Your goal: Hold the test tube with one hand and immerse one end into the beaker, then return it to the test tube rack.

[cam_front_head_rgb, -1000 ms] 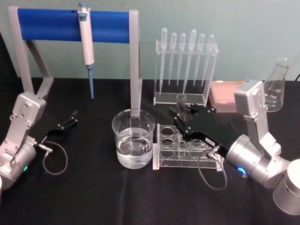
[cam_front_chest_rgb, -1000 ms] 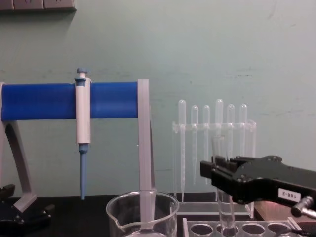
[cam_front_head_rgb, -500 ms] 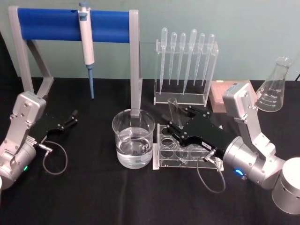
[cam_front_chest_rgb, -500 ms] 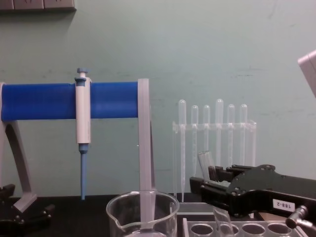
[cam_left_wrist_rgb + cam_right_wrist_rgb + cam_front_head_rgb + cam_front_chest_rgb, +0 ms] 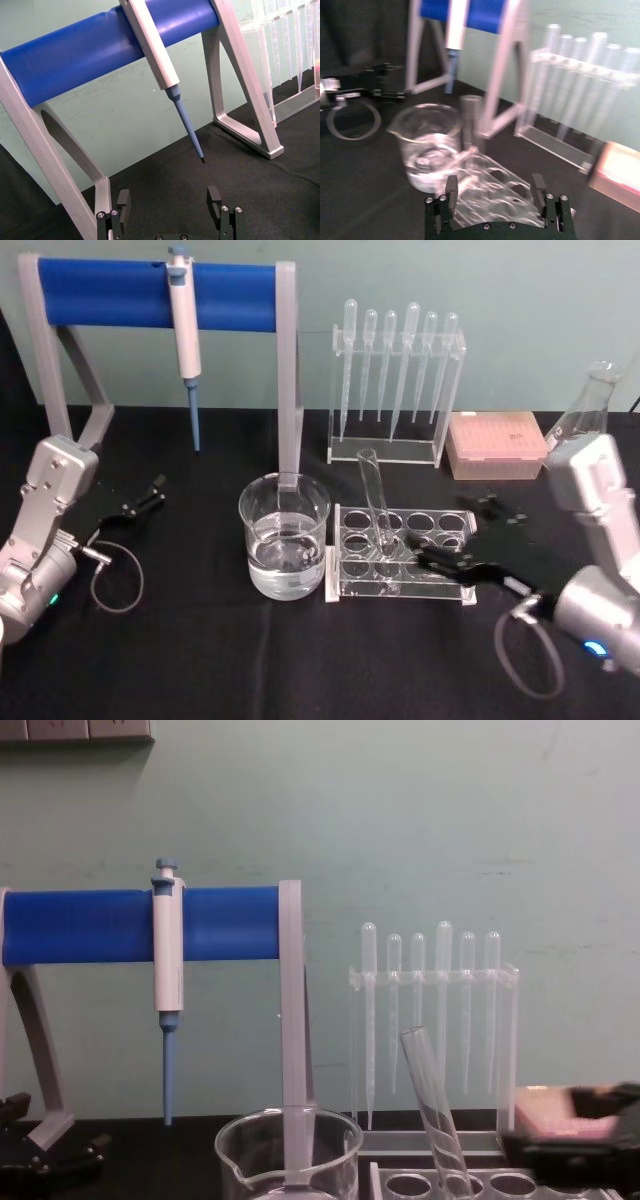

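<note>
While both grippers' fingers gape empty, the test tube [image 5: 376,502] leans in its rack [image 5: 400,562] on black cloth [image 5: 200,640] before a green wall [image 5: 400,820].

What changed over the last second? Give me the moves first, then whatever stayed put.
The right gripper let go of the test tube and pulled back toward the robot's right; its fingers are open now. The tube, upright in its grip a second ago, now leans toward the beaker in the clear rack. The beaker, the pipette stand and the left gripper, parked on the left, stayed put.
</note>
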Tool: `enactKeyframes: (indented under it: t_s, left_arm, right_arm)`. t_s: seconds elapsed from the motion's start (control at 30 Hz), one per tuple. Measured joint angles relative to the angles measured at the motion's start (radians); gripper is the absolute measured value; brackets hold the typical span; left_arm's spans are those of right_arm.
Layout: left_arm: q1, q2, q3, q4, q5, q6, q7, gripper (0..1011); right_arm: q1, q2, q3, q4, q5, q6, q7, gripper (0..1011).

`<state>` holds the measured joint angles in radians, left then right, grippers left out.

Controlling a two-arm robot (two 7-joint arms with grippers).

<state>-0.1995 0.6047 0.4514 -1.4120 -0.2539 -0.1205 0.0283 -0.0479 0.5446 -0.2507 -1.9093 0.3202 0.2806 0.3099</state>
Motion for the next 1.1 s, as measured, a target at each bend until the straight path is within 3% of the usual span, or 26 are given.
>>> enactKeyframes:
  t_s: [0.03, 0.13, 0.23, 0.37, 0.53, 0.73, 1.1]
  left_arm:
    - [0.0, 0.0, 0.0, 0.0, 0.0, 0.0, 0.0, 1000]
    - [0.0, 0.0, 0.0, 0.0, 0.0, 0.0, 0.0, 1000]
    - [0.0, 0.0, 0.0, 0.0, 0.0, 0.0, 0.0, 1000]
    - [0.0, 0.0, 0.0, 0.0, 0.0, 0.0, 0.0, 1000]
    - [0.0, 0.0, 0.0, 0.0, 0.0, 0.0, 0.0, 1000]
    - [0.0, 0.0, 0.0, 0.0, 0.0, 0.0, 0.0, 1000]
    - [0.0, 0.0, 0.0, 0.0, 0.0, 0.0, 0.0, 1000]
  right_arm:
    - [-0.019, 0.001, 0.025, -0.005, 0.001, -0.002, -0.018, 956]
    - [-0.032, -0.01, 0.053, 0.003, -0.012, -0.016, -0.054, 1004]
    - [-0.034, -0.043, 0.077, 0.049, -0.047, -0.058, -0.116, 1004]
    - [-0.028, -0.114, 0.112, 0.147, -0.101, -0.162, -0.216, 1004]
    - [-0.018, -0.179, 0.137, 0.239, -0.135, -0.236, -0.292, 1004]
    - [0.0, -0.22, 0.131, 0.324, -0.151, -0.268, -0.298, 1004]
    - [-0.001, -0.216, 0.131, 0.315, -0.151, -0.268, -0.298, 1004]
